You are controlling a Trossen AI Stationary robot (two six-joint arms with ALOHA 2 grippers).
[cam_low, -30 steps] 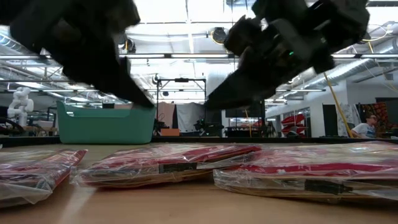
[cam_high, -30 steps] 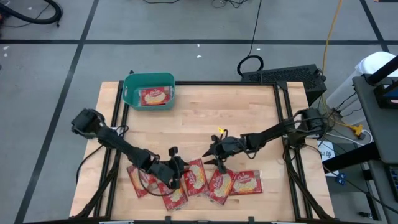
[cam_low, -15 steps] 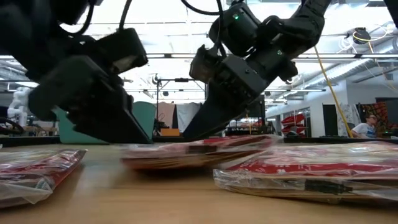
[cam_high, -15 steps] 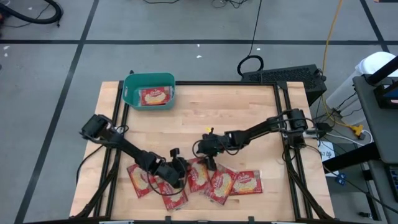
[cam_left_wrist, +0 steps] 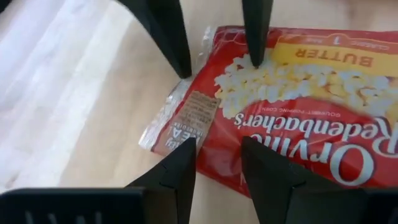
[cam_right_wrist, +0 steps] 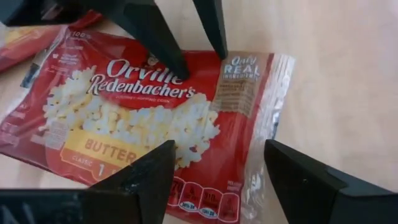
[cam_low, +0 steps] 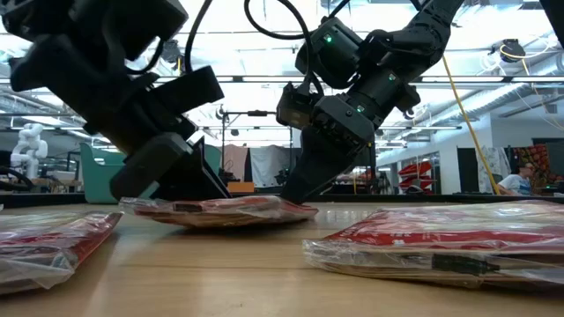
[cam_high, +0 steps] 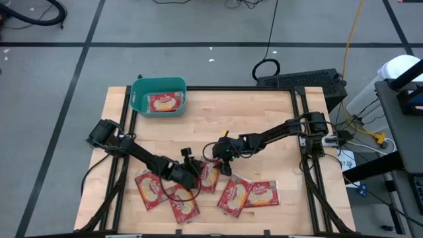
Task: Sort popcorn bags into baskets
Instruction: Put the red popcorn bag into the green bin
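Both grippers meet over one popcorn bag (cam_high: 209, 177) lying flat near the tabletop's front edge, we judge to pin and lift it together. Left gripper (cam_high: 193, 176) narrowly parted at its seam, right gripper (cam_high: 217, 166) spread wide, neither holding yet. Teal basket (cam_high: 137, 100) at the back-left corner holds one bag (cam_high: 164, 102); more lie along the front edge.

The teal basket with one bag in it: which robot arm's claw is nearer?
Left. The left claw sits below the teal basket, slightly rightward; the right claw is farther right.
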